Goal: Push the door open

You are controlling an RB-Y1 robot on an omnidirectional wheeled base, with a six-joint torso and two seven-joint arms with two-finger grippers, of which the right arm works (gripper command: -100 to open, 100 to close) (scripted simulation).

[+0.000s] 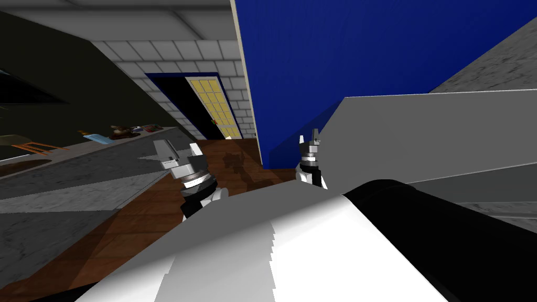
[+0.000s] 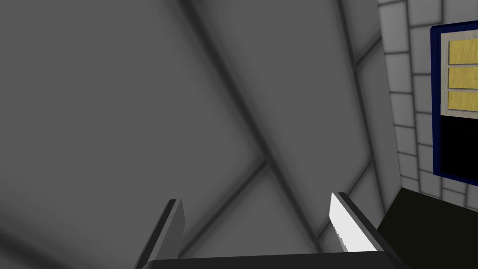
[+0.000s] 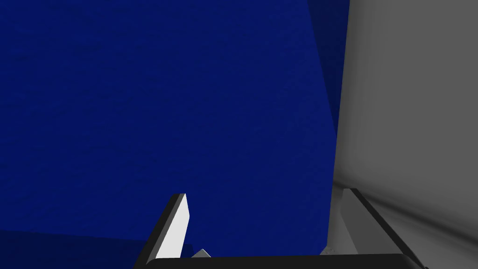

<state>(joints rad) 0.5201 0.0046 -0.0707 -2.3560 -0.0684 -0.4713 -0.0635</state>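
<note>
Right gripper (image 3: 266, 193) fingers stood wide apart, holding nothing, one finger close by grey wall (image 3: 411, 93), next to blue door (image 3: 163, 93). Left gripper (image 2: 255, 197) fingers spread too, hand empty. I thought door was big, stiff, heavy: push flat on face, no grabbing.

Blue door (image 1: 367, 52): no writing.
Grey panel (image 1: 419, 136): plain, no label or number.
Yellow-paned door (image 1: 215, 105): no sign.
Counter clutter (image 1: 126, 131): too small to read (0 legible marks overall).
</note>
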